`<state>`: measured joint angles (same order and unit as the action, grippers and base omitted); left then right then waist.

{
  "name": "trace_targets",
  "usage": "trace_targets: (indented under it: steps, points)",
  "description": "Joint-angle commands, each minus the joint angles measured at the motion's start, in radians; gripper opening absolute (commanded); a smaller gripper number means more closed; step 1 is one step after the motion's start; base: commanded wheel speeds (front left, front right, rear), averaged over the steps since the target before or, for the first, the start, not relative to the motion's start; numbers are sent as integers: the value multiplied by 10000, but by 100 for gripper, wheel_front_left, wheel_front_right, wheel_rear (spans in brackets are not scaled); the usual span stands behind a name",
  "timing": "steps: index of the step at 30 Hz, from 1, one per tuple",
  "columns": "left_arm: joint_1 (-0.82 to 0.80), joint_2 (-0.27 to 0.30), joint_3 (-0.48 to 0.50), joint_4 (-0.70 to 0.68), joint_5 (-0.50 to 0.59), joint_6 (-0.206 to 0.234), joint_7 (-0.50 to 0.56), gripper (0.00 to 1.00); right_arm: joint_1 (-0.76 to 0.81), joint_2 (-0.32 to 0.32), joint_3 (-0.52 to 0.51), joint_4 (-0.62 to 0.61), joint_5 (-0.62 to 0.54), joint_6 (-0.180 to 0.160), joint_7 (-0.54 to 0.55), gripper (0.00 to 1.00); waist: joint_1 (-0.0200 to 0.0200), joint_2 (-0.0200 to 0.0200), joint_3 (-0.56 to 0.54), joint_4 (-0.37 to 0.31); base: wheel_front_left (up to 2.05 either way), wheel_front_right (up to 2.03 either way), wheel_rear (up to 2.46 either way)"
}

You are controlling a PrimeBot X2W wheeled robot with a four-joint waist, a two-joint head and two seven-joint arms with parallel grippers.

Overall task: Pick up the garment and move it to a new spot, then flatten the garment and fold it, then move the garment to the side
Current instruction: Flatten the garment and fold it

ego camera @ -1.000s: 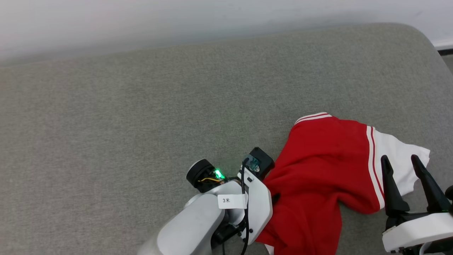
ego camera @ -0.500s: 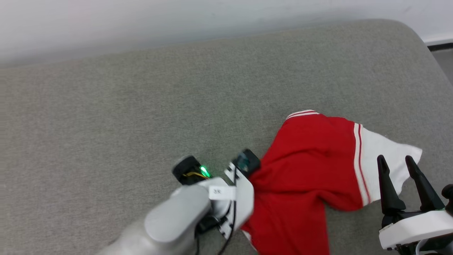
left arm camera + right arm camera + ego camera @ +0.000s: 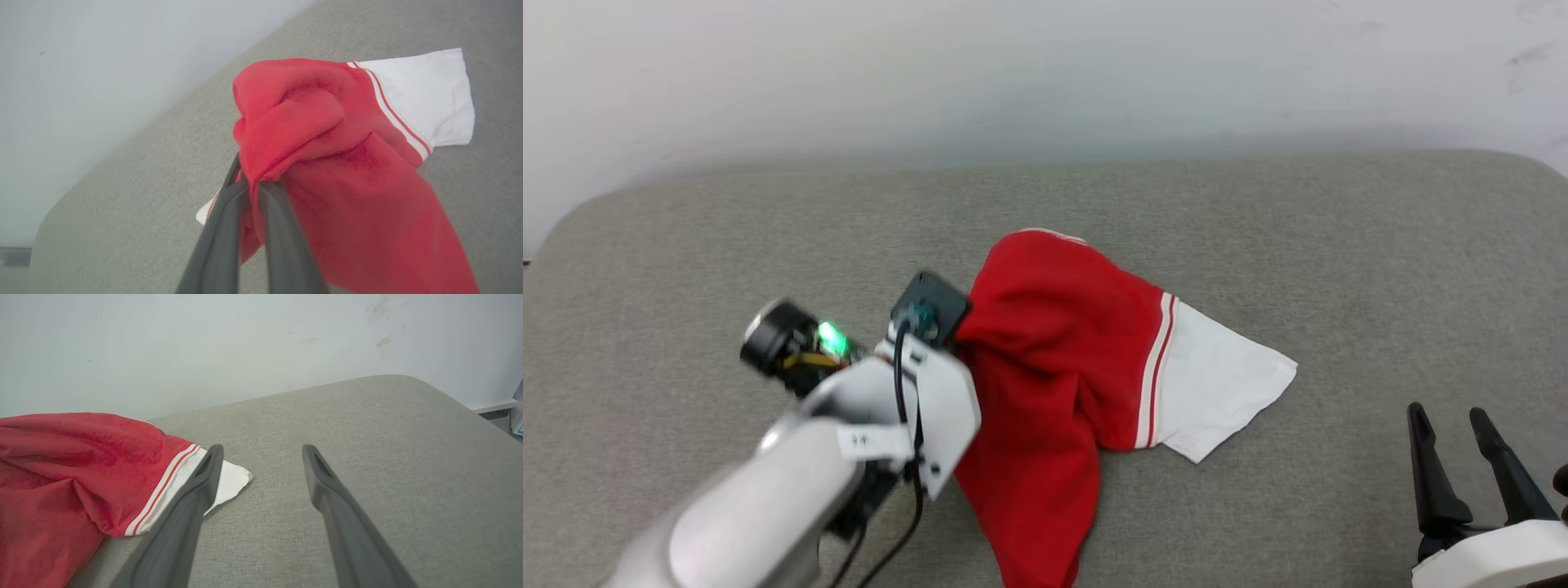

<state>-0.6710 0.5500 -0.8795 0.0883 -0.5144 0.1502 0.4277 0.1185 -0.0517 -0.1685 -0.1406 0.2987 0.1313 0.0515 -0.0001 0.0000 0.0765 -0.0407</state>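
the grey fabric surface spreads across the head view, below a pale wall along the top of the frame. the garment, a red shirt, sits near the centre of that frame. it is bunched and raised at its left side, and a long red fold runs down to the bottom edge. its white sleeve end, edged with red stripes, lies flat on the surface toward the right. the left gripper, rising from the bottom middle of the left wrist view, is clamped tight on a bunch of the red cloth, with the shirt hanging from it. the right gripper is in the lower right corner of the head view. its fingers are spread apart and hold nothing, and it is well apart from the white sleeve end.
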Motion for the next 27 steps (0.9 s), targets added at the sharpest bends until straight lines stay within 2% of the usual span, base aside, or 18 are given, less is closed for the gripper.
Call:
trace_targets:
  steps: [1, 4, 7, 8, 11, 15, 16, 17, 18, 27]
  points:
    - [747, 221, -117, -711, -111, 239, 219, 0, 122, 22, 34, 4, -1, -9, 31, 100, 1, 0, -179, 275, 0, 0, 0]
    - [1894, 265, -274, -1455, -586, 649, 325, 0, 106, 23, 80, -45, -27, -11, 47, 100, 1, 0, -158, 364, 0, 0, 0]
    - [3004, -56, -335, -1537, -1105, 1099, 28, 0, -20, 23, 47, -150, -252, -11, 109, 100, 1, 0, -68, 414, 0, 0, 0]
    - [3004, -56, -335, -1537, -1105, 1099, 28, 0, -20, 23, 47, -150, -252, -11, 109, 100, 1, 0, -68, 414, 0, 0, 0]
    - [3868, -489, -150, -1137, -1592, 1469, -591, 0, -145, 23, 79, -319, -429, -11, 204, 100, 1, 0, -27, 424, 0, 0, 0]
    - [4602, -975, 232, -487, -2104, 1730, -1466, 0, -154, 23, 52, -580, -626, -9, 386, 100, 1, 0, -68, 443, 0, 0, 0]
    - [4725, -1090, 292, -359, -2223, 1692, -1639, 11, -146, 23, 29, -648, -649, -9, 452, 100, 1, 0, -110, 465, 0, 0, 0]
    - [4818, -1161, 340, -246, -2307, 1659, -1798, 58, -121, 23, 13, -718, -669, -11, 494, 100, 1, 0, -140, 491, 0, 0, 0]
    - [4870, -1222, 378, -132, -2357, 1619, -1964, 100, -93, 23, -2, -756, -704, -9, 539, 100, 1, 0, -191, 516, 0, 0, 0]
    - [5132, -1556, 926, -274, -1659, 1855, -4614, 100, 95, 23, -36, -1112, -831, -9, 825, 100, 1, 0, -738, 716, 0, 0, 0]
